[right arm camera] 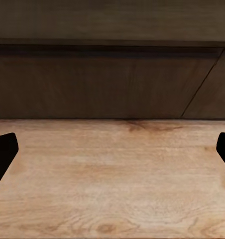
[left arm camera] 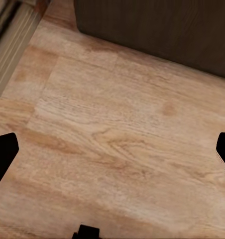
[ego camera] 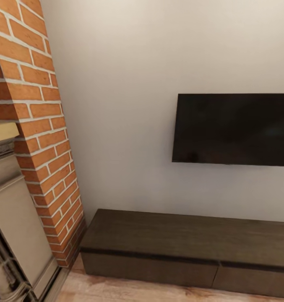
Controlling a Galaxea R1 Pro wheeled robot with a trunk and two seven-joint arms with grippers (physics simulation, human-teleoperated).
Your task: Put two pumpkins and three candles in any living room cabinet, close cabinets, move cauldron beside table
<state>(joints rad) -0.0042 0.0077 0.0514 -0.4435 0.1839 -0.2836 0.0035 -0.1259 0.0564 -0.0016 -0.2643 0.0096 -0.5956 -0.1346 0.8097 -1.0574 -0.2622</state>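
Observation:
The long, low, dark brown cabinet (ego camera: 188, 247) stands against the white wall under the TV, its plain drawer fronts all shut. In the left wrist view my left gripper (left arm camera: 112, 152) is open over bare wood floor, with a corner of the cabinet (left arm camera: 157, 30) beyond it. My right gripper (right arm camera: 112, 149) is open too, with nothing between its fingers, pointing at the cabinet front (right arm camera: 107, 84) a short way off. The pumpkins, candles, cauldron and table are out of view.
A red brick fireplace (ego camera: 37, 126) with a pale stone surround (ego camera: 16, 222) rises left of the cabinet. A black wall TV (ego camera: 234, 128) hangs above the cabinet. Light wood plank floor (ego camera: 129, 291) runs in front.

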